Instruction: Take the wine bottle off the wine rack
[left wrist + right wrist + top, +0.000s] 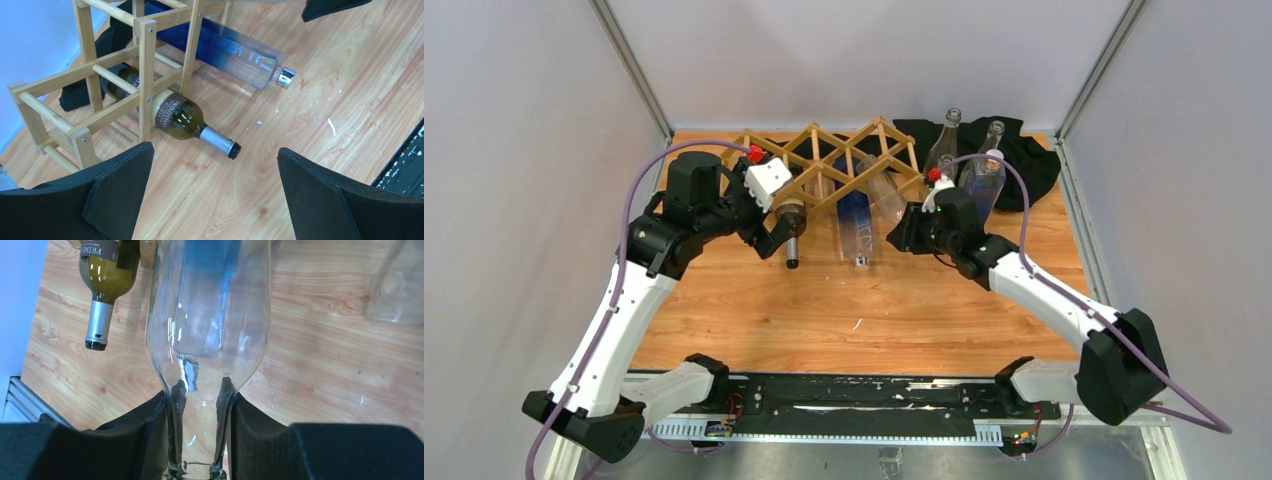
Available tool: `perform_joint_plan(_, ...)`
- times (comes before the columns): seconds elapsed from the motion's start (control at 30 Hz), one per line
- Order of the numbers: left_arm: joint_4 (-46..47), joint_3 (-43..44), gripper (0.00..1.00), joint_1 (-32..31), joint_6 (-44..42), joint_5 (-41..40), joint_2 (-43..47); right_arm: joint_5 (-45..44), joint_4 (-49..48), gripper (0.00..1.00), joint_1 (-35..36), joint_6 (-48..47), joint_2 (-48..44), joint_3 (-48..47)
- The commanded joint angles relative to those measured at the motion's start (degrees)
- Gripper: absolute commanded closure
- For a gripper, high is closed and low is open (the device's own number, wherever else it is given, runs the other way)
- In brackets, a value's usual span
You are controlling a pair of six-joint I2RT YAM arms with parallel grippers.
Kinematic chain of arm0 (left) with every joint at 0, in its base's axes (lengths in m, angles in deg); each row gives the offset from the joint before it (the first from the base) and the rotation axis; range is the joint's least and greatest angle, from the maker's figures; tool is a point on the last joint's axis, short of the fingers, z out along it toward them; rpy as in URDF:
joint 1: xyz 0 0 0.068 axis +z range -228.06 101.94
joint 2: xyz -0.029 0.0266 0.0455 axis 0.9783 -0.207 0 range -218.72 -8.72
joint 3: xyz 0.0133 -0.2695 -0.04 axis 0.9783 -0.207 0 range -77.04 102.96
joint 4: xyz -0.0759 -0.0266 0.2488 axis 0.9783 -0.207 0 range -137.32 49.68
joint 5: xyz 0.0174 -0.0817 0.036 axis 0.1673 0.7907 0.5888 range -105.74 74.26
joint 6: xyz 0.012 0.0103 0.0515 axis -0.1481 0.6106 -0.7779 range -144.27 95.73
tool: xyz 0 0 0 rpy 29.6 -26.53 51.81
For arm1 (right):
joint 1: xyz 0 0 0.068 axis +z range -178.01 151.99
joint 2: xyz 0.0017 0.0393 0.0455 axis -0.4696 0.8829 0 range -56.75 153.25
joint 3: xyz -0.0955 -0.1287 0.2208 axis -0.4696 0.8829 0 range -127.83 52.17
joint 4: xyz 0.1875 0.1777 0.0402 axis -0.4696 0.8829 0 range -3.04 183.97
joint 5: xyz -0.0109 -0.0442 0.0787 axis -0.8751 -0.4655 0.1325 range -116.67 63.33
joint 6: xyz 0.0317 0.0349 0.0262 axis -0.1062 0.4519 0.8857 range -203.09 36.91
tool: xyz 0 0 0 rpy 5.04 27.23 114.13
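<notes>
The light wooden wine rack stands at the back of the table; it also shows in the left wrist view. A clear glass bottle lies in it, neck pointing forward. My right gripper is shut on that clear bottle's neck, fingers pressed against both sides. A dark green labelled wine bottle lies in the rack's lower left opening, neck on the table. My left gripper is open and empty, well above and in front of that neck. A blue bottle lies between the two.
A black cloth lies at the back right with several upright clear bottles on it. Enclosure walls close in both sides and the back. A dark rail runs along the near edge.
</notes>
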Motion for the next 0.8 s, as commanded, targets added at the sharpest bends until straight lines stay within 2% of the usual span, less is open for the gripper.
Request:
perform_joint_plan(0.0,-0.5,-1.0,0.0,0.3,-3.2,0.6,0.4,4.6,-2.1,1.0,0.3,2.5,-6.1,2.4)
perform_joint_plan(0.37,-0.5,-2.6,0.13,0.3,-7.6,1.1,0.8,3.1,4.6,1.0,0.3,3.3,-17.8,9.1)
perform_joint_plan(0.57,-0.5,-4.7,0.13,0.3,-12.3,0.9,1.2,5.4,6.4,1.0,0.3,3.5,-22.6,10.3)
perform_joint_plan(0.77,-0.5,-6.3,0.08,0.3,-16.1,1.3,0.9,6.7,8.7,1.0,0.3,2.6,-25.6,9.6)
